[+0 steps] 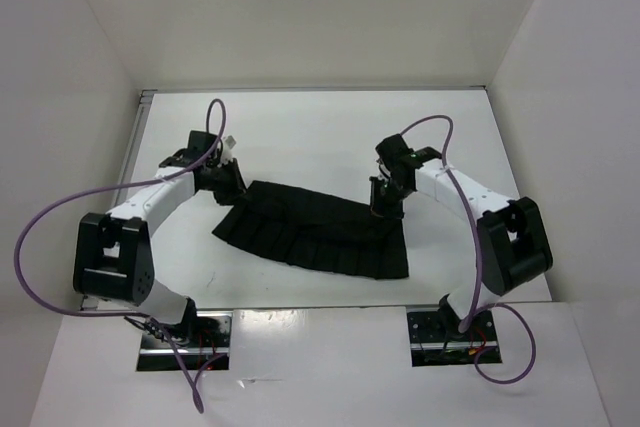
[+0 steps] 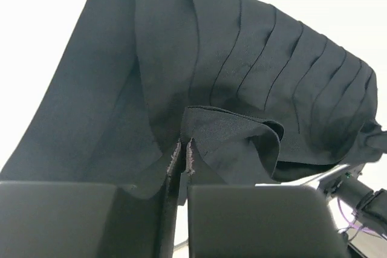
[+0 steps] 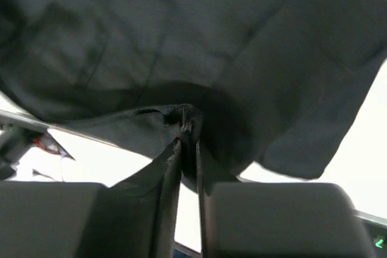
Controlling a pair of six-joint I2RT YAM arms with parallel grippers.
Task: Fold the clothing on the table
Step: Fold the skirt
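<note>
The skirt [image 1: 310, 232] lay lengthwise between the claws; left gripper [image 1: 232, 179] clenched its far-left corner, right gripper [image 1: 385, 205] its far-right edge; its bulk lay nearward of both.

The right gripper [image 3: 188, 142] pinches a bunched fold of the black skirt [image 3: 211, 34] between closed fingers.

White back wall [image 1: 310, 17], white side walls [image 1: 60, 97]
</note>
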